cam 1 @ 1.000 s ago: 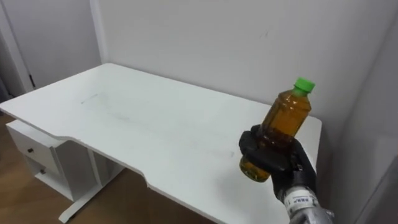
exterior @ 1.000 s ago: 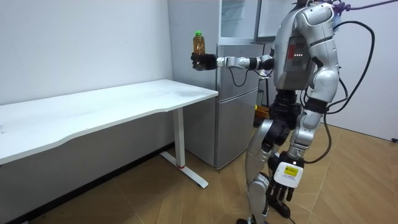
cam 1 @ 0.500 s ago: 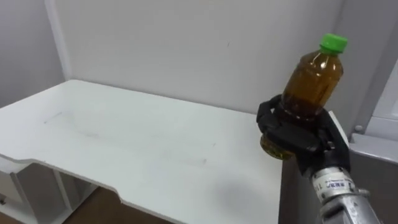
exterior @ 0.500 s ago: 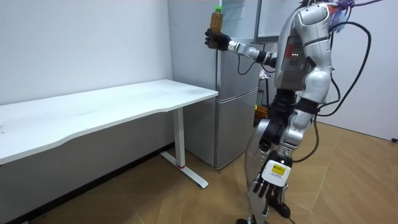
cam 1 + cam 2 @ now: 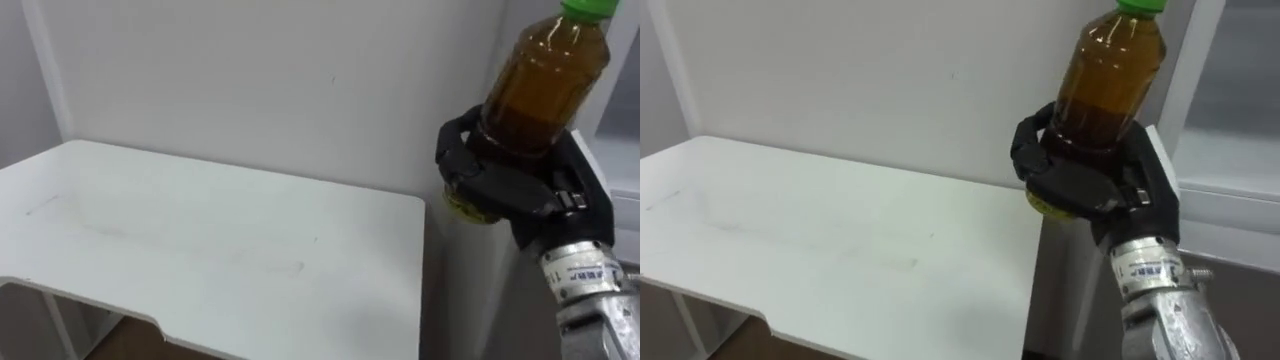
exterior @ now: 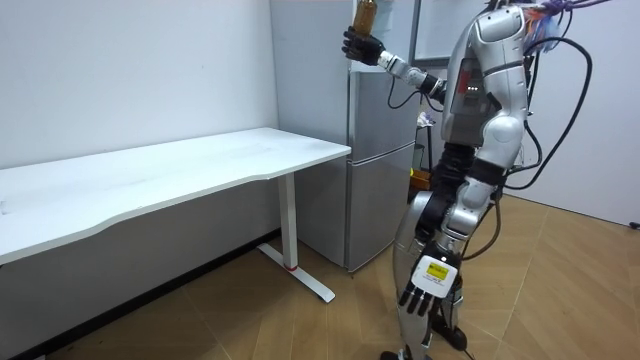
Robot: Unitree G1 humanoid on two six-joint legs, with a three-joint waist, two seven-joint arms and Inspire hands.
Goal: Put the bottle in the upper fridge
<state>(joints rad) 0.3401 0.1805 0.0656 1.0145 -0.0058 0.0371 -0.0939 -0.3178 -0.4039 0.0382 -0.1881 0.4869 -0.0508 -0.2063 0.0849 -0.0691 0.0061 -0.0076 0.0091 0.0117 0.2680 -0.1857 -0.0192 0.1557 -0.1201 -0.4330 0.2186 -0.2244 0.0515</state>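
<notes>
The right hand [image 5: 515,190] is clenched round the lower half of the bottle [image 5: 545,75], which is held nearly upright and raised high beside the fridge [image 6: 385,140], off the end of the white bench [image 5: 200,240]. The bottle is closed with a green cap [image 5: 590,8] and is filled nearly to the neck with amber-brown liquid. Because it is gripped low, its heavy upper part could lean or slip out if the arm is swung sharply. The cap or shoulder could also be knocked against the frame of the upper compartment [image 5: 1230,110] if the approach is misjudged. That compartment appears open and pale inside, but what it holds cannot be told. The left hand [image 6: 425,295] is hung by the thigh with its fingers relaxed.
</notes>
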